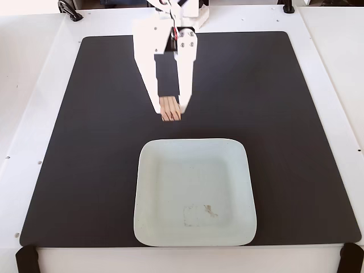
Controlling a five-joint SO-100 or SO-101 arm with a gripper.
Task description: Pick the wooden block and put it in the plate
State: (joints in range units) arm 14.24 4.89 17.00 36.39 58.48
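In the fixed view my white gripper (170, 108) reaches down from the top of the picture, shut on the wooden block (170, 109), a small pale tan piece with lengthwise grooves held between the two fingers. The block hangs over the black mat just above the far rim of the plate (148, 170). The plate is a large pale mint-white square with rounded corners and a brownish smudge near its lower middle. It holds nothing.
A black mat (284, 114) covers most of the white table (23, 114). Black clamps sit at the bottom corners, one at the left (25, 259) and one at the right (350, 259). The arm's base parts crowd the top edge.
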